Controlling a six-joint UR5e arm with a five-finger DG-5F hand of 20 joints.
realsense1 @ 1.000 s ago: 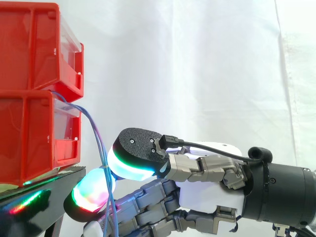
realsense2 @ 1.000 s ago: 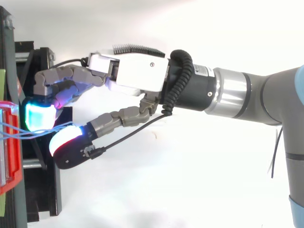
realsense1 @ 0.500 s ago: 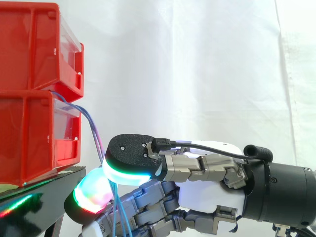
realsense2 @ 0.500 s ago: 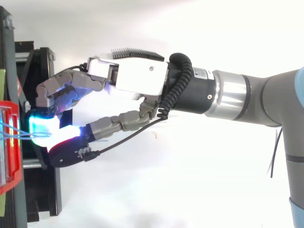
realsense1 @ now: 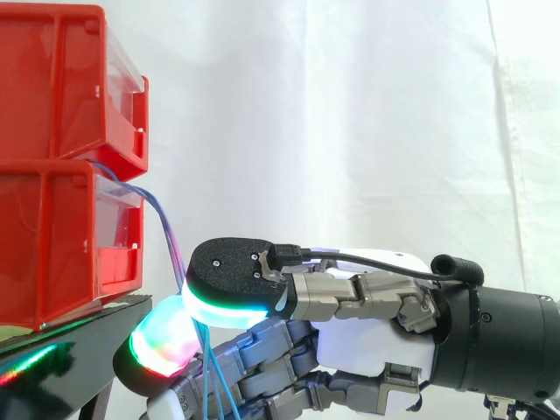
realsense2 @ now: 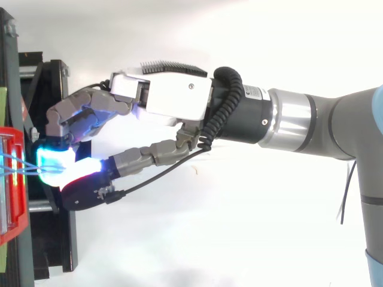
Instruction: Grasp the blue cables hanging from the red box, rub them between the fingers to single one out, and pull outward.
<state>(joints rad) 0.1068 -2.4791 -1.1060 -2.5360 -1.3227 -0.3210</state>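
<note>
Well, from the side, red bins point(realsense1: 61, 236) are stacked on a black stand point(realsense1: 79, 341); blue cables point(realsense1: 166, 229) come out of the lower one and hang down. My hand point(realsense1: 372, 346) is curled, with thumb and fingers pressed on them. From the top, my glowing pads point(realsense2: 54, 160) pinch the cables just beside the bin.

The blue cables point(realsense1: 166, 229) start somewhere inside the lower red bin point(realsense1: 52, 236), and their upper ends are lost behind its clear front. Below and to the right of that bin, the hand point(realsense1: 367, 350) pinches them, and its glowing pads point(realsense1: 162, 341) cover the pinched stretch. The strands blur together there, perhaps three of them. Under the pads they run off the bottom edge. The bin itself is cut by the left edge in both views. From above, glare washes out the strands beside it.
</note>
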